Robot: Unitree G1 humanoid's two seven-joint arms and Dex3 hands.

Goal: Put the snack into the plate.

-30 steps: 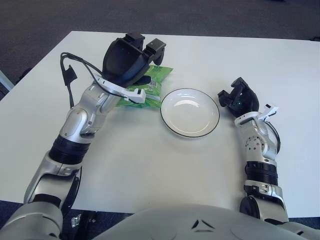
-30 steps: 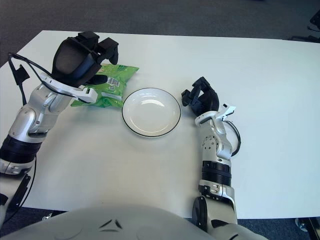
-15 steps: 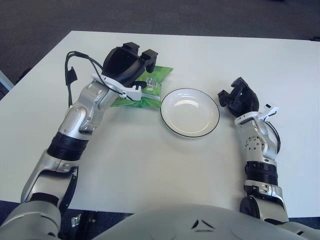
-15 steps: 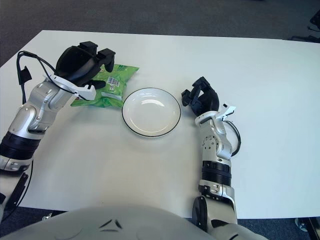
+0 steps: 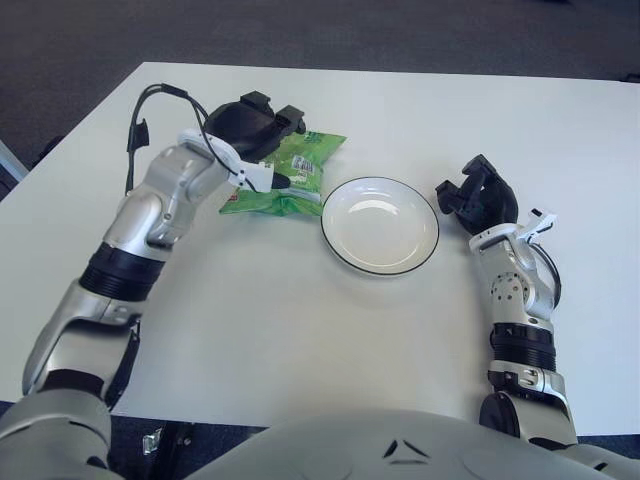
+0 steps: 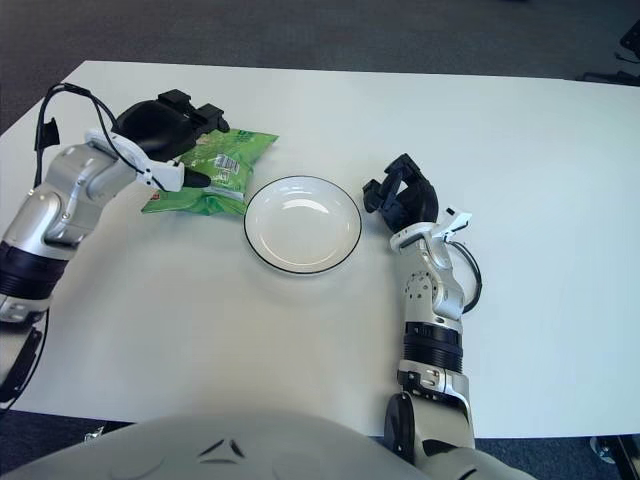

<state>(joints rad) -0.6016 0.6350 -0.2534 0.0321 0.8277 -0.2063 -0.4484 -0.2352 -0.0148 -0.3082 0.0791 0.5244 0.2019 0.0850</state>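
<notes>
The snack (image 5: 300,165) is a green bag lying flat on the white table, just left of the plate. The plate (image 5: 381,267) is white with a dark rim and has nothing in it. My left hand (image 5: 274,140) is over the bag's far left part. Its fingers (image 5: 291,116) reach past the bag's back edge and its thumb (image 5: 281,181) is above the green wrapper, spread and not closed around the bag. The hand hides the bag's left end. My right hand (image 5: 476,196) shows just right of the plate, holding nothing.
The white table (image 5: 300,330) stretches wide on all sides, with dark carpet beyond its far edge. A black cable (image 5: 150,100) loops up from my left wrist.
My left hand has come down a little, still above the bag, and shifted slightly left. The bag, the plate and my right hand have not moved.
</notes>
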